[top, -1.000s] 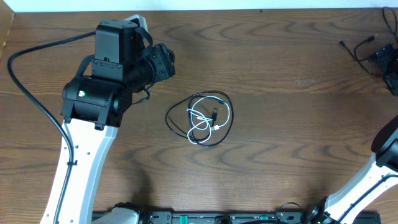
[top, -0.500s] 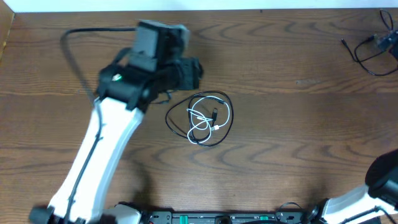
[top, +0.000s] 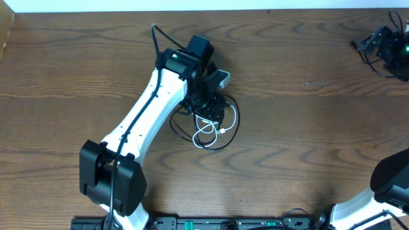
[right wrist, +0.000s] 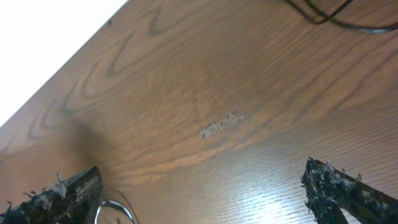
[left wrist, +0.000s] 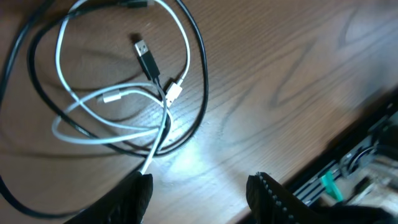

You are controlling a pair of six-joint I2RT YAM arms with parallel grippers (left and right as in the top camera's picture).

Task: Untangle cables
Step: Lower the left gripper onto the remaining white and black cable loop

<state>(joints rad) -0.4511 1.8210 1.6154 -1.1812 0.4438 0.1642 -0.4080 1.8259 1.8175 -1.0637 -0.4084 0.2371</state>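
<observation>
The white-and-black left arm [top: 137, 121] has swung right and stretched out since half a second ago. It now reaches up from left of the tangle and ends right over it, where it was up and to the left of it before. The left gripper [left wrist: 202, 186] hangs released above the tangle, its two dark fingers partly open and gripping nothing. The wrist view shows them just off the tangle's edge.

The tangle lies on the dark brown wood-grain desk [top: 307, 140], partly hidden in the overhead view by the arm's head. It is a thin black cable [left wrist: 202, 81] looped wide around a thin white cable [left wrist: 93, 134], and the two cross each other several times. The black flat metal-tipped plug [left wrist: 147, 60] lies inside the loops, with the small white plug [left wrist: 174, 93] just beside it.

Far right of the tangle, at the desk's back corner, the right gripper [right wrist: 199, 183] is also released, its fingers wide apart over bare wood.
</observation>
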